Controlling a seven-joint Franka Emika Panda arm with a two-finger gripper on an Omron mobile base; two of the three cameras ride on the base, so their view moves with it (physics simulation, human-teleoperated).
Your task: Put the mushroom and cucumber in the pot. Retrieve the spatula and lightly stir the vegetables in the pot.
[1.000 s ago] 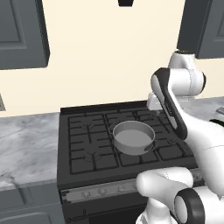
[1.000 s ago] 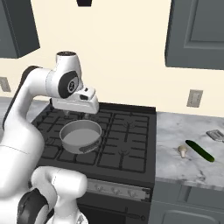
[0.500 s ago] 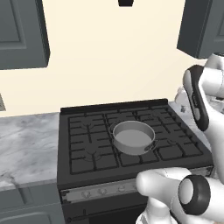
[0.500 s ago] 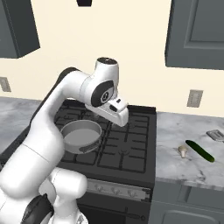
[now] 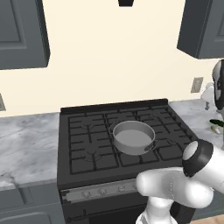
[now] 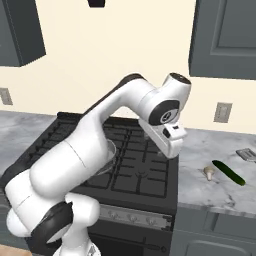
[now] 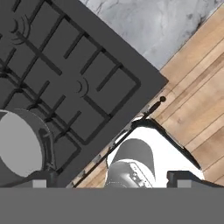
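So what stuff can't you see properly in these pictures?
- The gripper's fingers: hand view, cut off at the bottom, so open or shut is unclear.
- The pot: right base view, mostly hidden behind the arm.
- The spatula: right base view, cut by the right edge.
- The cucumber: left base view, partly hidden by the arm at the right edge.

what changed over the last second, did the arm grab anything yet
The arm swung from over the pot rightward, toward the counter with the mushroom and cucumber. The end effector has taken hold of nothing. Pot, mushroom and cucumber stayed where they were.
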